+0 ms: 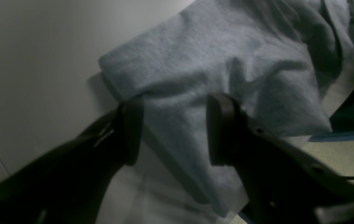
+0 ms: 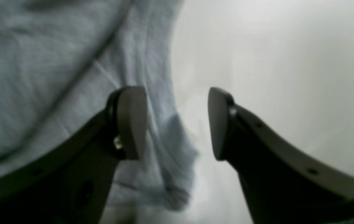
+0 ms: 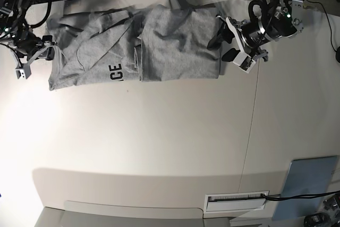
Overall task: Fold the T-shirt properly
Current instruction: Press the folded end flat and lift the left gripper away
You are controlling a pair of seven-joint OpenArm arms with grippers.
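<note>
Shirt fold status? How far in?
Done: the T-shirt is folded lengthwise into a band along the table's far edge, some lettering showing. In hand: nothing; left gripper and right gripper are both open at opposite ends. Left: folding the band across, tidying wrinkles.

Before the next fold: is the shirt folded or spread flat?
Partly folded: the shirt lies as a band, one side lapped over, lettering half hidden.

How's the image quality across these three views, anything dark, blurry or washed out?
Left wrist view: dim, the heather-grey cotton T-shirt in shadow, the left end effector nearly black. Right wrist view: soft and blurred, with the white table washed out behind the open right end effector. Base view: sharpest, with a bright patch on the table's left side.
</note>
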